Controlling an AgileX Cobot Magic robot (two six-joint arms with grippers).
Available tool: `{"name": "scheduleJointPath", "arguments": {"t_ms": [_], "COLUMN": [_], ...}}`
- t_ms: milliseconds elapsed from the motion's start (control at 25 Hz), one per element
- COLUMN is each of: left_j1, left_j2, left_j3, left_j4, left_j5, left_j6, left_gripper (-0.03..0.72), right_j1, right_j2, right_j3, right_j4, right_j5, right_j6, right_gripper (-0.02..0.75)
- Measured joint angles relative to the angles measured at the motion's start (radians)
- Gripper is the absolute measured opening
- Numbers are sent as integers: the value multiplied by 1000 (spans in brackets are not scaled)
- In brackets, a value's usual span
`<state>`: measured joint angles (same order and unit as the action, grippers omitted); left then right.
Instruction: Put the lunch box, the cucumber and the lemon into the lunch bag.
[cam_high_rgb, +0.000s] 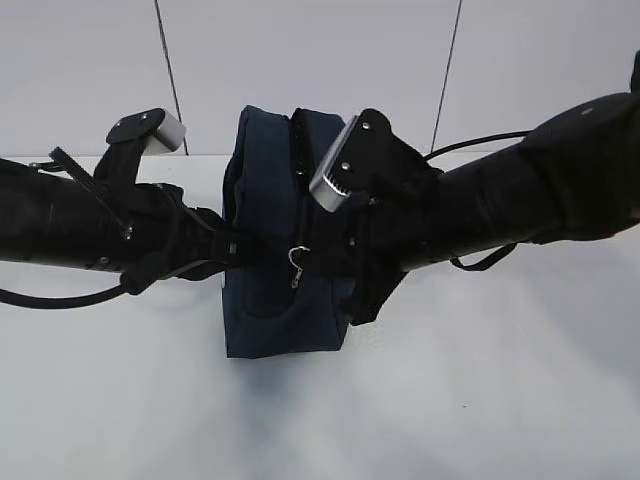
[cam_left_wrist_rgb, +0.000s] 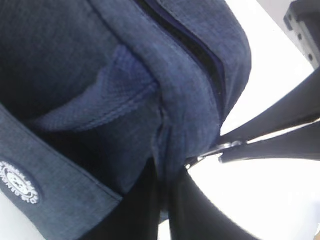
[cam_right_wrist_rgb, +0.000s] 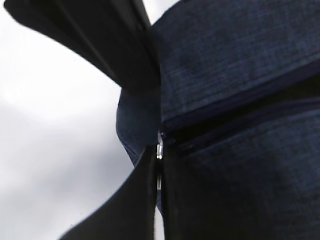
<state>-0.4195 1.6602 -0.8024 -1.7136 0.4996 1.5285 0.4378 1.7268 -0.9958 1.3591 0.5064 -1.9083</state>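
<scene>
Lunch bag stands mid-surface, both arms closed in on it. Left pincer is clamped on a fold of bag fabric at its side. Right pincer is pinched shut at the zipper's end, prob. on the metal pull, though the close view makes that hard to confirm. Zipper looks mostly open. Lunch box, cucumber, lemon: none visible, so can't tell whether they're inside. Looks like a zip step, w/ packing status unknown.
</scene>
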Motion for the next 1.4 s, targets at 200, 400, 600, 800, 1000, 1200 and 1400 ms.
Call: {"name": "scheduleJointPath", "arguments": {"t_ms": [200, 400, 600, 800, 1000, 1200, 1400], "left_j1": [0, 0, 0, 0, 0, 0, 0], "left_j2": [0, 0, 0, 0, 0, 0, 0], "left_j3": [0, 0, 0, 0, 0, 0, 0], "left_j4": [0, 0, 0, 2, 2, 2, 2], "left_j5": [0, 0, 0, 0, 0, 0, 0], "left_j6": [0, 0, 0, 0, 0, 0, 0], "left_gripper": [-5, -5, -5, -5, -5, -5, -5], "right_j1": [0, 0, 0, 0, 0, 0, 0], "right_j2": [-2, -31, -49, -49, -49, -49, -49], "right_j3": [0, 0, -2, -2, -2, -12, -47], "right_j4": [48, 66, 151, 240, 303, 388, 408], "right_j5": [0, -11, -15, -21, -63, -97, -120], "right_j6": [-1, -1, -1, -1, -14, -58, -64], "right_gripper": [8, 8, 8, 8, 8, 8, 8]}}
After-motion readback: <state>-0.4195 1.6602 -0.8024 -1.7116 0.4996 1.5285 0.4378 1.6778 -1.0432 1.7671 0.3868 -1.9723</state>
